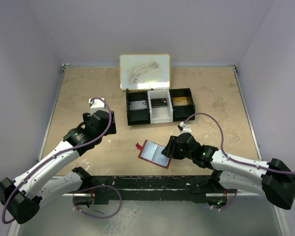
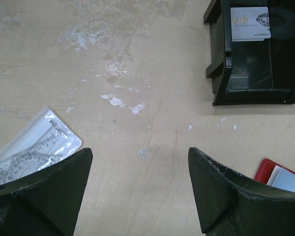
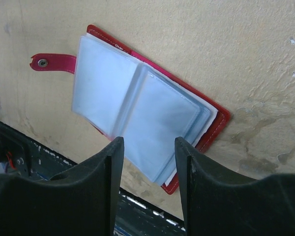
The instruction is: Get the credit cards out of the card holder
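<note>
**Operator:** What's on my left?

**Spotter:** Your left gripper (image 1: 107,124) hangs over the bare table (image 1: 78,93). Its jaws are wide apart with nothing between them. In its wrist view a clear plastic packet (image 2: 37,147) with printed ruler markings lies just beside the left finger.

**Operator:** And the middle?

**Spotter:** A smudged whiteboard (image 1: 144,71) lies at the back. Just in front of it is the long black tray (image 1: 137,119), with a card in each of its three compartments. The one in the left compartment reads VIP (image 2: 250,23).

The card holder (image 1: 155,153) lies open on the table, in front of the tray and between your two arms. Its pale sleeves (image 3: 137,108) face up and its red tab (image 3: 51,63) sticks out on the left. The sleeves are cloudy, so I can't tell whether cards sit inside.

**Operator:** My right side?

**Spotter:** Your right gripper (image 1: 169,147) is low at the holder's right edge. Its jaws are partly apart, clamped on nothing. The wrist view shows the sleeves' near corner in the gap between the fingers (image 3: 105,182). I can't tell whether either finger touches the plastic.
</note>
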